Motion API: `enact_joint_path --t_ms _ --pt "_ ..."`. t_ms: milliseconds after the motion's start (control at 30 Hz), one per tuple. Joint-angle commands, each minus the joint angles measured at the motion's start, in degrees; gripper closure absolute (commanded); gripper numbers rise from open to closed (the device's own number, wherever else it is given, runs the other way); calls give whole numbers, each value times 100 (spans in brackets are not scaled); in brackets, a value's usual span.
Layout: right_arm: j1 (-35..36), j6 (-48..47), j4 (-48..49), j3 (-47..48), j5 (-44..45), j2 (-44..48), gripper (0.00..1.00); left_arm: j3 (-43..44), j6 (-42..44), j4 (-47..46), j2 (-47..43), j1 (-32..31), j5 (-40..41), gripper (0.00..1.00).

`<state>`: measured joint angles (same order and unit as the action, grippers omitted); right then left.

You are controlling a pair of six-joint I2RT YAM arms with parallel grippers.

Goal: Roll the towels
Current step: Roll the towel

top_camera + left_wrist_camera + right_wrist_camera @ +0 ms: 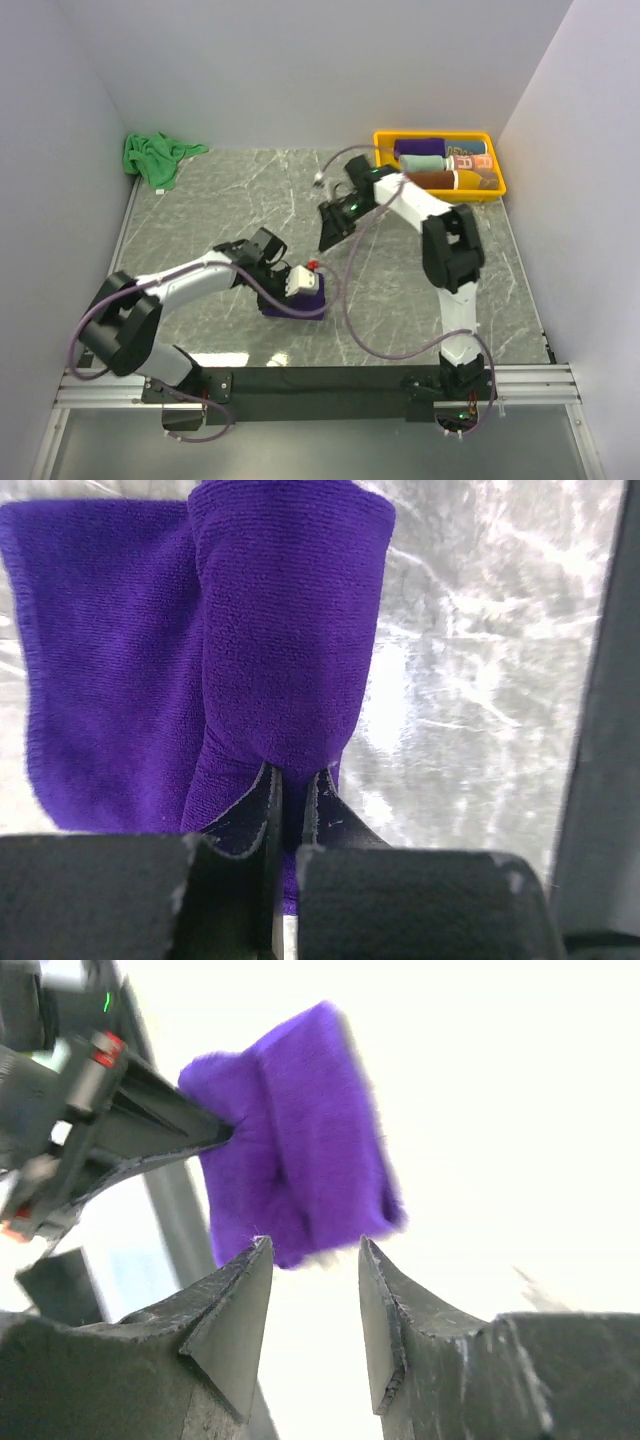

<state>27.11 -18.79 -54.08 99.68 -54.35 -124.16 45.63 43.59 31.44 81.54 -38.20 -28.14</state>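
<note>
Because the left arm (190,275) covers it from above, only a dark edge of the purple towel (280,650) shows on the marbled table (200,200). The right wrist view is blurred, its background washed out to white. The towel is soft ribbed cloth, folded into a thick double layer. The left jaws are clenched on its near fold. The right jaws stand released, with the towel just beyond their tips and none of it between them. The crumpled green towel (155,155) lies in the far left corner.
</note>
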Motion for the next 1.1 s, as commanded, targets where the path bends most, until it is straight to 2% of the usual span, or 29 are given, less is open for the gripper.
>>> enact_joint_path --t_ms 0,100,233,433,567,633,700,867,1033,1067 --pt "-538 357 747 -228 415 979 53 314 -457 1522 669 233 -753 99" --pt "-830 788 1573 -1194 864 1823 53 1043 -492 2014 1547 654 -903 99" --pt "-1164 807 1901 -2440 1145 2684 53 2324 -448 2550 2864 1208 -1158 99" --pt "-1191 324 1761 -3663 1278 4099 53 3862 -325 3087 4306 1674 -1080 99" --pt "-824 -98 1726 -4201 1523 4610 53 4691 -448 3157 4897 1763 -1036 99" --pt "-455 -178 1796 -4299 2012 4777 54 5104 -466 3332 5212 1754 -1053 99" --pt "248 -327 1936 -4264 2453 4822 53 5385 -457 3430 5389 1754 -1036 99" --pt "1409 -775 2235 -3659 3683 4331 51 5352 -492 3386 5452 1701 -834 99" --pt "2253 -1284 2288 -2641 4265 3261 38 5132 -633 3272 5294 1596 -842 99" --pt "2333 -1364 2349 -2533 4309 3136 29 5097 -685 3237 5267 1587 -851 99"
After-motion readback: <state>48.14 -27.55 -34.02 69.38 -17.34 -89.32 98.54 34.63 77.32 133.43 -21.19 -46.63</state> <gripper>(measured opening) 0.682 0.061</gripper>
